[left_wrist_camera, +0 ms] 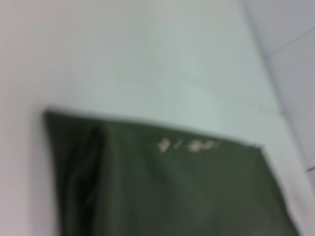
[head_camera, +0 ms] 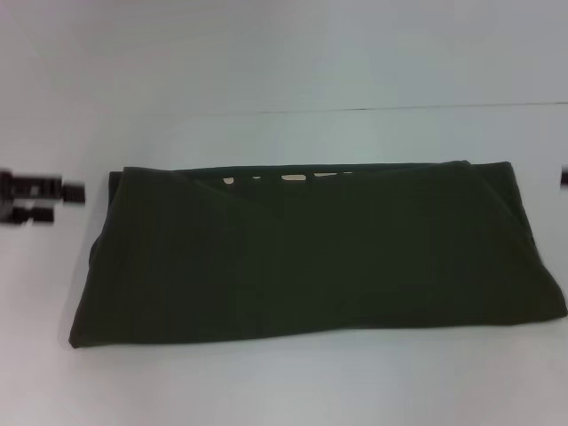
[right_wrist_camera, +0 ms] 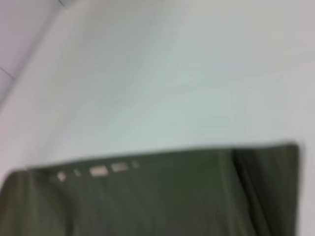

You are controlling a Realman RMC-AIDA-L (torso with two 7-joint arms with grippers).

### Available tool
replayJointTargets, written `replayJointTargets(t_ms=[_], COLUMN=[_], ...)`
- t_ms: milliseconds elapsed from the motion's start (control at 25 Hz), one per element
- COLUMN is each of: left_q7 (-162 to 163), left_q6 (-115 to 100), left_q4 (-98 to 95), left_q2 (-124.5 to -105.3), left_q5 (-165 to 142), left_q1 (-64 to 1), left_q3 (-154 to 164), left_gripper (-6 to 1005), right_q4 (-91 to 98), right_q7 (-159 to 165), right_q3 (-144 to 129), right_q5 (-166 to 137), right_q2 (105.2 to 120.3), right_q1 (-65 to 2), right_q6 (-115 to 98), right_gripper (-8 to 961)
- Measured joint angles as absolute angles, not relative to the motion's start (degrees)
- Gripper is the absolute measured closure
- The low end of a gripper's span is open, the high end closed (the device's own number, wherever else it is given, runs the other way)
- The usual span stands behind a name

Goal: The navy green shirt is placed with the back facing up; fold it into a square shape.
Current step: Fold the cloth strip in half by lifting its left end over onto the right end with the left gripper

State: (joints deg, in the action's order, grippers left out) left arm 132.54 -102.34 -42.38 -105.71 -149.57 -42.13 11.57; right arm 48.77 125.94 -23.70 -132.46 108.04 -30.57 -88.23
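Now left hand (head_camera: 40, 197) off the shirt's left edge, right hand (head_camera: 564, 177) barely showing at the right border; left open, right open or closed, cannot tell. Shirt (head_camera: 311, 262) flat on the table (head_camera: 284, 382), folded to a wide band. Risk: uneven grips, layers sliding, a crooked square. Only in the head view both hands; wrist views closer on the pale lettering (right_wrist_camera: 98, 170).

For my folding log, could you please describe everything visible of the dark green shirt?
The navy green shirt is dark olive, soft, cotton-like cloth, already folded into a wide, flat band lying across the white table. Pale lettering peeks out along its far edge, and a diagonal fold runs near each end. Its edges are slightly uneven. Nothing touches it; the left claw sits off its left end, apart.
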Motion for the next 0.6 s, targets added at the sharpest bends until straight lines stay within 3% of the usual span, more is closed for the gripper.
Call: replayJointTargets(t_ms=[80, 600], left_q7=[130.8, 132.3], left_q6=[-101.9, -95.8], left_q4=[-42.2, -39.2], left_q2=[-105.94, -106.96], left_q5=[-145.0, -139.1], left_q1=[-41.7, -40.6], left_q3=[11.3, 14.9], left_gripper=[103, 106], right_q4=[48.3, 38.1], right_q7=[123.1, 101.2], right_q3=[-23.3, -23.6], right_q5=[-128.1, -116.4], right_q2=[108.18, 108.85], right_q1=[-30.7, -31.4], right_q6=[-87.6, -91.5], right_gripper=[180, 147])
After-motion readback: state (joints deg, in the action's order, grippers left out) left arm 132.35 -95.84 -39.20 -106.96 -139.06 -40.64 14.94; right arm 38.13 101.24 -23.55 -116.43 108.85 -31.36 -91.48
